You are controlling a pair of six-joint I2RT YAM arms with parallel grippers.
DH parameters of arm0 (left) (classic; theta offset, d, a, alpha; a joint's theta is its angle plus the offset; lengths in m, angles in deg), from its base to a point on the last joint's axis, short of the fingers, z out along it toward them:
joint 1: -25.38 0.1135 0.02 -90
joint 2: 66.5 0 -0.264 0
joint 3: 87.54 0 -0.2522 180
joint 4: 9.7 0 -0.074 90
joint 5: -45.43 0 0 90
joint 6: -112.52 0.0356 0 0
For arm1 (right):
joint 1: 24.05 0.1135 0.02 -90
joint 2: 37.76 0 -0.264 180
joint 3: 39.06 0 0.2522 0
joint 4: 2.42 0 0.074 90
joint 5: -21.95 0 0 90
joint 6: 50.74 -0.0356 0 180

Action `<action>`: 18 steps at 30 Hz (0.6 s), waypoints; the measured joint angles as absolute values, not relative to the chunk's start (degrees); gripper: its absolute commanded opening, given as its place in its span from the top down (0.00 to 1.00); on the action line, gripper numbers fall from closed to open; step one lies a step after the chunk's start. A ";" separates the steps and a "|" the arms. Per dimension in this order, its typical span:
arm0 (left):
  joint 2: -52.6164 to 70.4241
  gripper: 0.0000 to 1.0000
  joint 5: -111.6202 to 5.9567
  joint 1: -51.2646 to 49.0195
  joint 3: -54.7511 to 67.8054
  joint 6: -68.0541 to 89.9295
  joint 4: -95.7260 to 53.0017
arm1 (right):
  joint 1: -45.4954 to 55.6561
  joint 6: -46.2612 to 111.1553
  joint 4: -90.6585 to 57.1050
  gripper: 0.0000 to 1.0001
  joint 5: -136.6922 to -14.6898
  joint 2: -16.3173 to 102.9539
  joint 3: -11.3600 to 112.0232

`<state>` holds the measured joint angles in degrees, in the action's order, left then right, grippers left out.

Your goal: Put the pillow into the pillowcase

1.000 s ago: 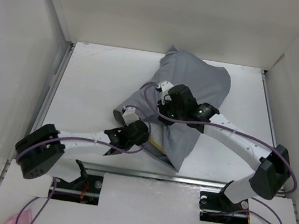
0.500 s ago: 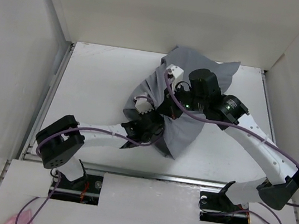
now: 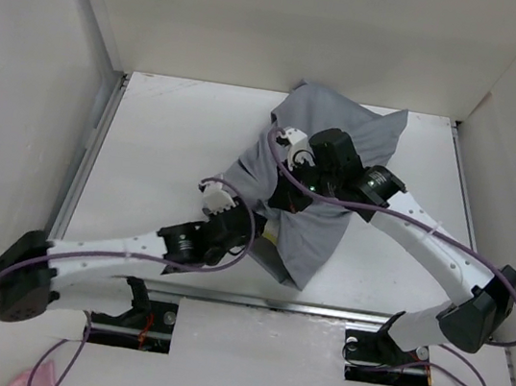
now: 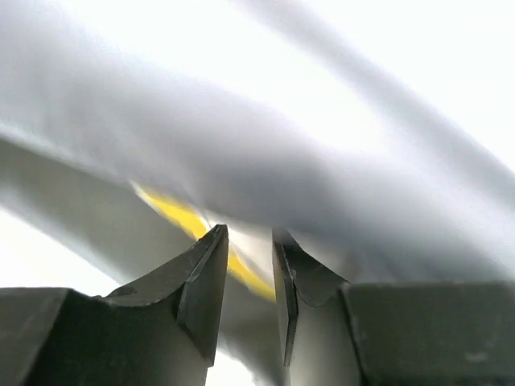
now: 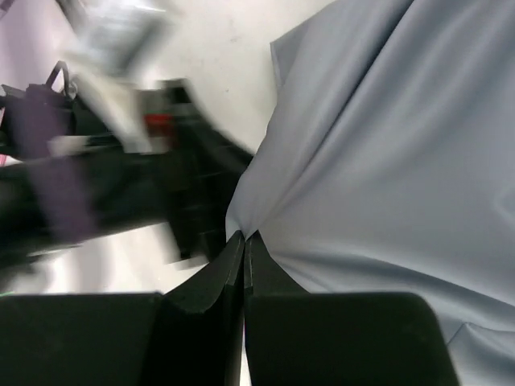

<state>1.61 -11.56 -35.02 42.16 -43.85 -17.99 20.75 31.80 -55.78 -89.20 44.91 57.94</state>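
The grey pillowcase [image 3: 348, 143] lies bunched at the middle back of the table and covers most of the pillow. Only a strip of the pillow's yellow-banded edge [image 3: 271, 244] shows at the sack's near left opening. My left gripper [image 3: 246, 234] is at that edge. In the left wrist view its jaws [image 4: 248, 233] stand a narrow gap apart with the blurred yellow band [image 4: 181, 215] between them. My right gripper [image 3: 283, 191] is shut on a fold of the pillowcase [image 5: 386, 145]; in the right wrist view its jaws [image 5: 244, 236] are pressed together on the cloth.
White walls [image 3: 52, 75] stand on the left, back and right of the white table [image 3: 162, 154]. A metal rail [image 3: 318, 310] runs along the near edge. My left arm [image 5: 121, 185] shows blurred just left of my right gripper.
The right gripper swung toward the back with the pillowcase, then came partway back. The left gripper pushed in toward the pillowcase opening, then drew back, and its elbow swung out left.
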 measured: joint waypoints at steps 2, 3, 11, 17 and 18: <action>-6.78 0.74 -11.84 -37.60 42.45 -46.76 -25.03 | 20.75 31.49 -55.43 0.97 -89.63 45.48 56.98; -11.00 0.74 -11.95 -38.61 42.47 -48.83 -29.27 | 20.75 31.40 -55.10 0.97 -90.18 45.55 56.28; -30.36 0.58 -10.66 -39.88 43.19 -68.07 -62.93 | 22.32 32.54 -50.94 0.75 -95.23 46.07 44.85; -26.62 0.14 -7.49 -39.88 41.66 -74.52 -74.53 | 26.28 31.60 -50.79 0.32 -92.58 49.50 34.22; -25.14 0.03 -6.90 -39.88 41.07 -75.26 -75.54 | 26.48 31.62 -51.01 0.23 -92.10 49.61 33.70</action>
